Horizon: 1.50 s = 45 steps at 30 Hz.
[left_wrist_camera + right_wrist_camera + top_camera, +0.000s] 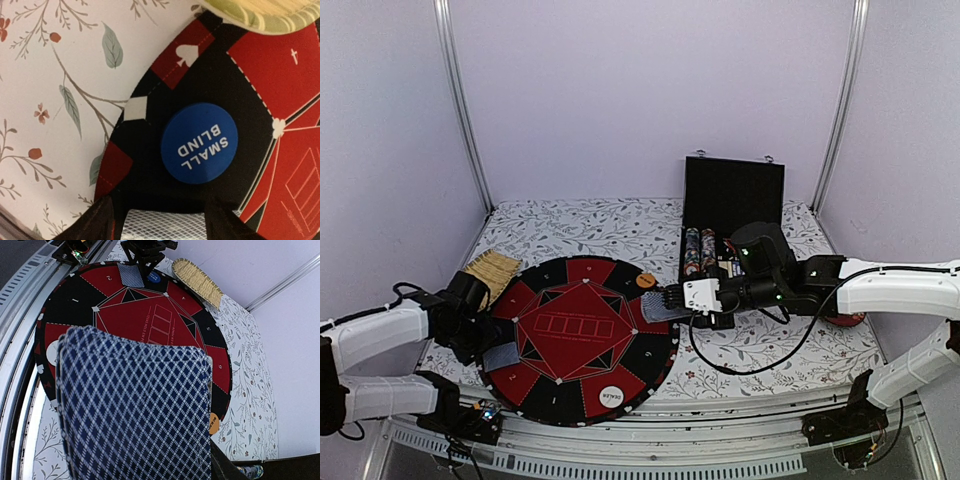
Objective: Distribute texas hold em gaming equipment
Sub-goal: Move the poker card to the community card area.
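Cards (660, 305), a blue-diamond-backed stack, are clamped flat in the right gripper (672, 298) and hang over the right edge of the round mat (582, 340). We judge the stack is held level and low there so that single cards can be drawn off toward the seats.

One card (502, 355) lies face down on the mat's left rim. The left gripper (160, 222) hangs over it with fingers apart. The card's pattern shows between them, but we cannot tell whether they touch it.

A blue disc (199, 143) sits just beside that card on a black segment of the mat, lettered "SMALL BLIND".

A white disc (611, 397) on the mat's near rim reads "DEALER". An orange disc (646, 281) rests on the mat's far right rim; any lettering on it is too small to read.

The markers are spread round the rim, apparently one to a seat. Segments of the mat carry seat numerals; 1 and 2 are legible from the right wrist, and the centre print is too fine.

An open black case (732, 195) stands beyond the mat's right side. A straw piece (492, 272) lies against the mat's far left edge.
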Each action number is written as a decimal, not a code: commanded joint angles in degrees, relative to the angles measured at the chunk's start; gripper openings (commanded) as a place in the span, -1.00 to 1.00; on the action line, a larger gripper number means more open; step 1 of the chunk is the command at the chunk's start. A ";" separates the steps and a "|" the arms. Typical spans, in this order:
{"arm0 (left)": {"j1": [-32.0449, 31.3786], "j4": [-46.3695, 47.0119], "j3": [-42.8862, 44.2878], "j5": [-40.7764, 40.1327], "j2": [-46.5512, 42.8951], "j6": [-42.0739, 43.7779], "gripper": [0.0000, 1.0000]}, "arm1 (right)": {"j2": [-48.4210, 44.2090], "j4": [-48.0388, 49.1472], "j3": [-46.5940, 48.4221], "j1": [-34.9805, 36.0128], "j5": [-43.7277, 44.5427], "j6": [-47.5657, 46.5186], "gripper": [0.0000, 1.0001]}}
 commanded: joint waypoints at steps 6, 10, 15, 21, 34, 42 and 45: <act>-2.21 4.89 -2.85 6.55 -3.92 -0.80 0.17 | -0.39 -0.10 1.91 0.54 -0.41 -0.20 -0.04; -6.57 5.32 -3.36 7.62 -4.34 -3.03 0.17 | -0.02 -0.16 2.12 0.55 -0.48 -0.35 -0.04; -11.52 7.73 -3.43 10.91 -5.08 -3.39 0.17 | 0.17 -0.44 2.09 0.55 -0.57 -0.37 -0.04; -16.07 11.00 -3.98 16.46 -6.26 -0.71 0.10 | 0.30 -0.54 2.24 0.57 -0.57 -0.37 -0.04; -18.49 15.17 -5.93 18.91 -4.89 9.84 -0.05 | 0.33 -1.04 2.60 0.57 -0.57 -0.37 -0.03; -18.49 18.34 -4.62 13.64 2.73 16.21 -0.07 | 0.34 -1.32 2.74 0.66 -0.84 -0.37 -0.03; -18.49 19.09 -4.01 13.02 4.12 18.17 -0.06 | 0.11 -1.33 2.71 0.66 -0.96 -0.37 -0.03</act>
